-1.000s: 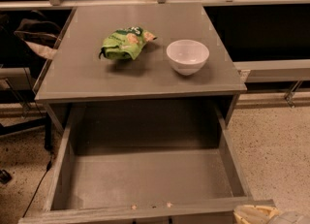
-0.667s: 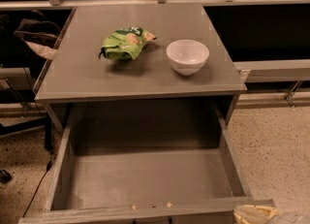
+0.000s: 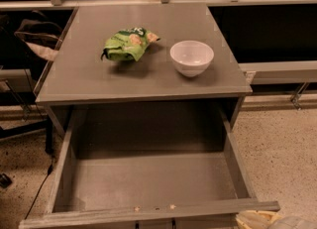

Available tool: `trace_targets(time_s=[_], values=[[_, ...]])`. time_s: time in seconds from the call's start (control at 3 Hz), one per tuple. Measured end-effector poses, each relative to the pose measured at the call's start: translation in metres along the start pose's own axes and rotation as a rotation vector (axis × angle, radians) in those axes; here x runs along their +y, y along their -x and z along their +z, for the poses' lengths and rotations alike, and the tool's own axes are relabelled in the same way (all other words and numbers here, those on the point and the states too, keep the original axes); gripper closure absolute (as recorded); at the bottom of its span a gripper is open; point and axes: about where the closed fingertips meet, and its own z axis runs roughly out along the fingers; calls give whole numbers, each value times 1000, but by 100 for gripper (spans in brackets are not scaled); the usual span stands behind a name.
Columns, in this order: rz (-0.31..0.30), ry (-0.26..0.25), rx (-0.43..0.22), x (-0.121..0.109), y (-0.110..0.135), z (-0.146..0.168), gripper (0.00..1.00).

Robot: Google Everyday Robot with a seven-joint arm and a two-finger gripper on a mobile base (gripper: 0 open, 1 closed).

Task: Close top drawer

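The top drawer (image 3: pixel 148 181) of the grey cabinet stands pulled far out toward me, wide, deep and empty. Only the top edge of its front panel (image 3: pixel 148 214) shows along the bottom of the camera view; its handle is hidden. A pale, yellowish-white part of my gripper (image 3: pixel 262 219) shows at the bottom right corner, just below and in front of the right end of the front panel. It is mostly cut off by the edge of the view.
On the cabinet top (image 3: pixel 89 82) lie a green snack bag (image 3: pixel 126 44) and a white bowl (image 3: pixel 191 57). A dark bag and chair (image 3: pixel 34 39) stand at the left. A cable (image 3: pixel 37 193) runs over the speckled floor (image 3: pixel 282 148).
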Motion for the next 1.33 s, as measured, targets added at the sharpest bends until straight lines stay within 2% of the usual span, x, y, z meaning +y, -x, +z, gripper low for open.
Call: trace_targets(time_s=[0.33, 0.67, 1.33], values=[[-45, 21, -2, 5, 12, 10, 100], [-122, 49, -33, 6, 48, 30, 100], [-105, 34, -22, 6, 41, 26, 100]])
